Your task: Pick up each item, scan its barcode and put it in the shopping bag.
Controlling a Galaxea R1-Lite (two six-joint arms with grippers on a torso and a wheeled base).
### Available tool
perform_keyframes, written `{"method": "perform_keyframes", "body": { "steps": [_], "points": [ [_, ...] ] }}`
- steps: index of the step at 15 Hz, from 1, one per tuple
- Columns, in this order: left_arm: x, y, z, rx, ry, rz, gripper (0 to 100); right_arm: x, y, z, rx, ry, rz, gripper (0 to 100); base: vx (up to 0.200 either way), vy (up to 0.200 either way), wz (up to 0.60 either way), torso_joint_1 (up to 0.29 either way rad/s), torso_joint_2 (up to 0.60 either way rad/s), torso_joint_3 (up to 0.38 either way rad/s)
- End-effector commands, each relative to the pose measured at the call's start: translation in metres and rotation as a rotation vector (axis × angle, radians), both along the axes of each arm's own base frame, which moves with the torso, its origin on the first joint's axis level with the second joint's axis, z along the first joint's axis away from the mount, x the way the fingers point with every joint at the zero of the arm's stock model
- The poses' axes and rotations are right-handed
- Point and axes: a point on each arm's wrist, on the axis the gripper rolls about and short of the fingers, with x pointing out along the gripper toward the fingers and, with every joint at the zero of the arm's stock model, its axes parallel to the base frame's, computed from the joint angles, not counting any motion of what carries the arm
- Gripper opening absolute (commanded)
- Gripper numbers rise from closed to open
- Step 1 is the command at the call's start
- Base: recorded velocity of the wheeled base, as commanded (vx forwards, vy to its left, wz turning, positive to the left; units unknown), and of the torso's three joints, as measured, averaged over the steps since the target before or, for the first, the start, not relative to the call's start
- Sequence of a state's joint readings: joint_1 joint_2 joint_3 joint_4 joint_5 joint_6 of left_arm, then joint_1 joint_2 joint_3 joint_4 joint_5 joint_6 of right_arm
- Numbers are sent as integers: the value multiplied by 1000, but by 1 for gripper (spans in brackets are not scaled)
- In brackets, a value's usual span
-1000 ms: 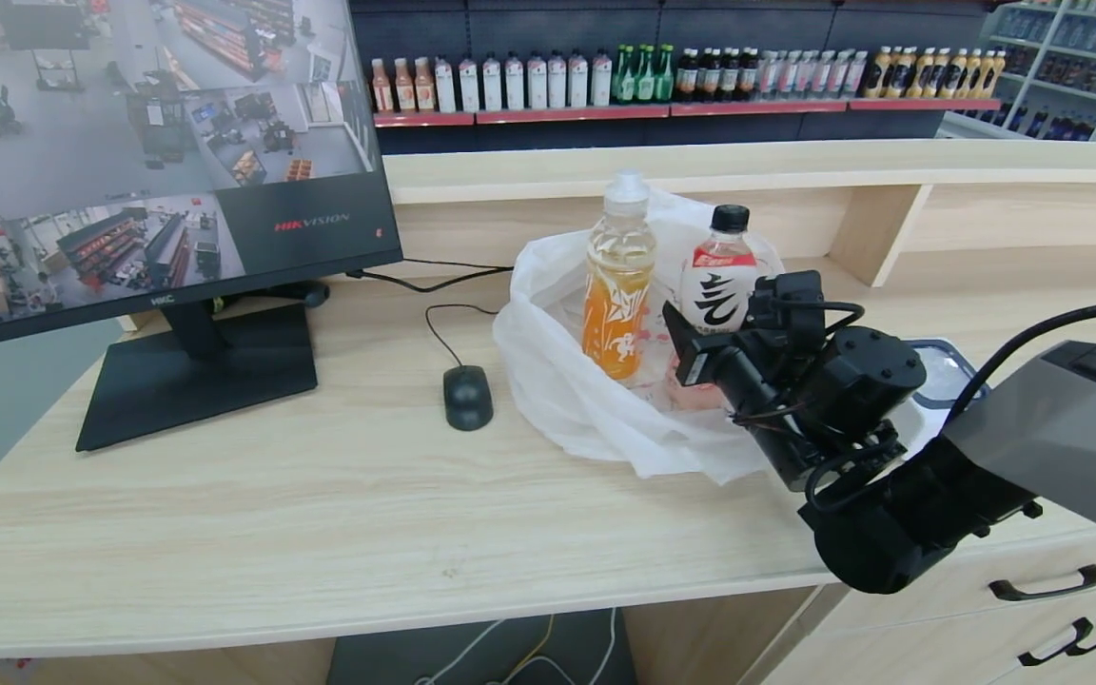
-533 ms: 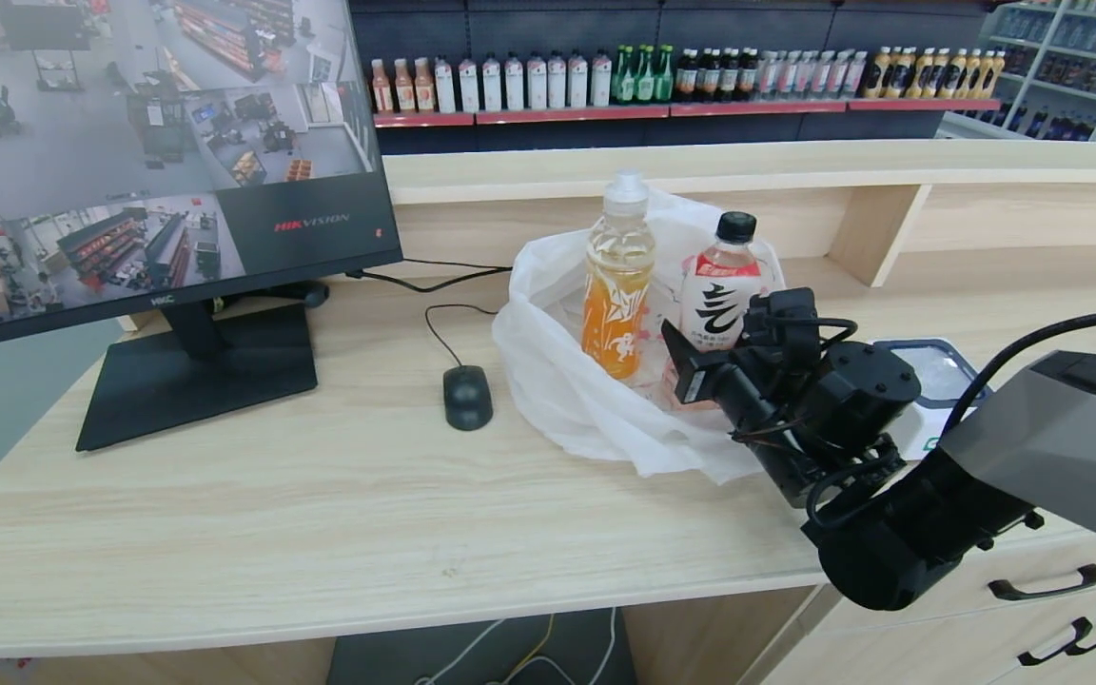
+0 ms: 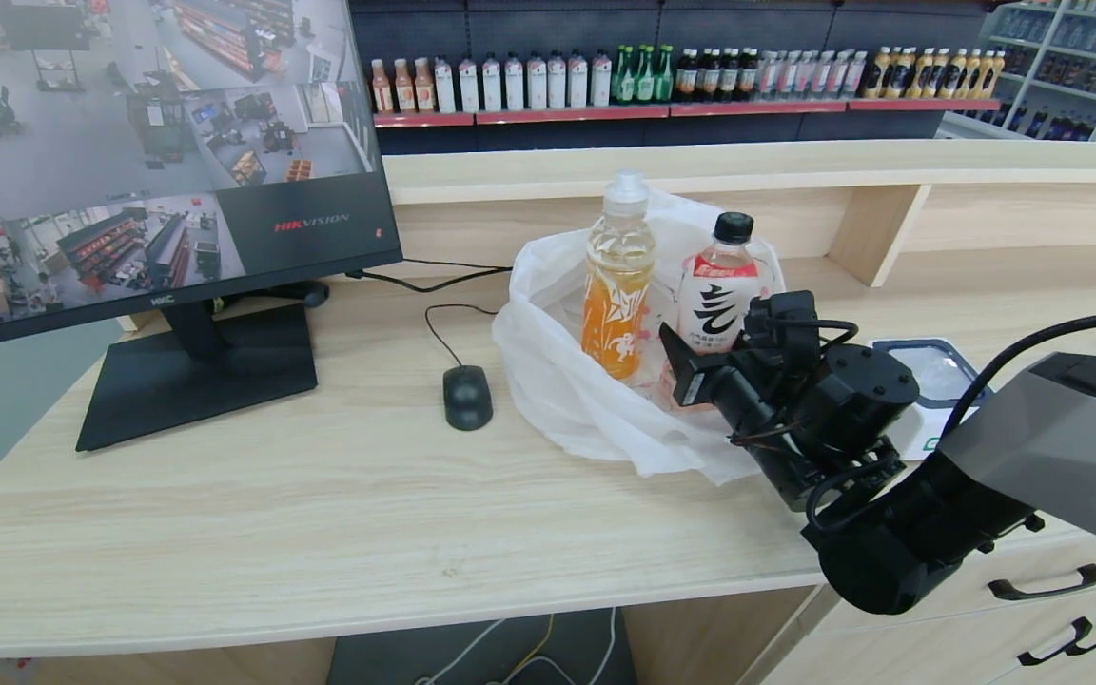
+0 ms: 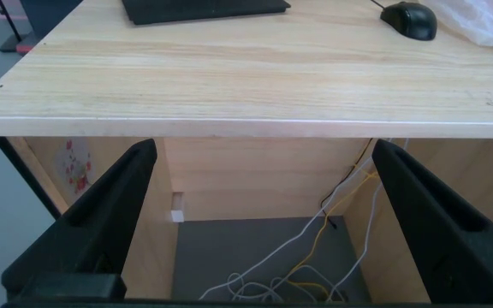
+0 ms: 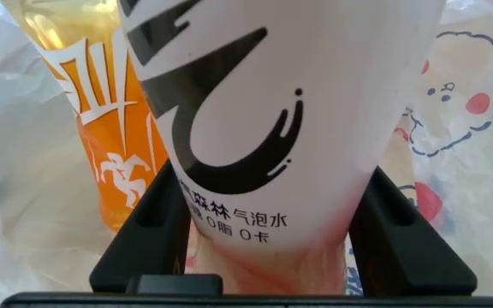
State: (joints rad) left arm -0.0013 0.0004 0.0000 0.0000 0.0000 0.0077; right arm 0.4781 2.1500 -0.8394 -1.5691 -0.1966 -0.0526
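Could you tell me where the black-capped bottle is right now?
In the head view, the black-capped bottle is inside the shopping bag, right of the orange drink bottle, gripped by the right tool.

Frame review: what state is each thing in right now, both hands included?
shopping bag, open, standing on the counter.
orange bottle, capped, upright inside the bag.
white-label bottle, capped, upright, gripped at the bag's mouth.
right hand, shut on the white-label bottle.
left hand, open, holding nothing.
monitor, switched on.
drawers, shut.
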Motion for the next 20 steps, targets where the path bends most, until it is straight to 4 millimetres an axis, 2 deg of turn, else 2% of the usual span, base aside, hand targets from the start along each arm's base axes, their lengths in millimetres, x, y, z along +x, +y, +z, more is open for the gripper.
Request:
{"method": "perform_keyframes", "body": {
  "steps": [1,4,6,10,14,16,17,20],
  "points": [
    [0,0,0,0,0,-2,100,0,0,1,3,-4,-1,100,0,0,0,0,0,0],
    [0,0,0,0,0,0,100,-5,-2,6,17,-5,1,100,0,0,0,0,0,0],
    [0,0,0,0,0,0,100,-12,-7,15,24,-19,0,100,0,0,0,0,0,0],
    [0,0,0,0,0,-2,100,-48,-25,59,65,-104,1,100,0,0,0,0,0,0],
    [0,0,0,0,0,0,100,-79,-43,83,88,-155,-6,100,0,0,0,0,0,0],
    [0,0,0,0,0,0,100,-100,-55,92,94,-172,-13,100,0,0,0,0,0,0],
    [0,0,0,0,0,0,100,-121,-66,89,86,-159,-13,100,0,0,0,0,0,0],
    [0,0,0,0,0,-2,100,-175,-112,79,65,-145,-108,100,0,0,0,0,0,0]
  ]
}}
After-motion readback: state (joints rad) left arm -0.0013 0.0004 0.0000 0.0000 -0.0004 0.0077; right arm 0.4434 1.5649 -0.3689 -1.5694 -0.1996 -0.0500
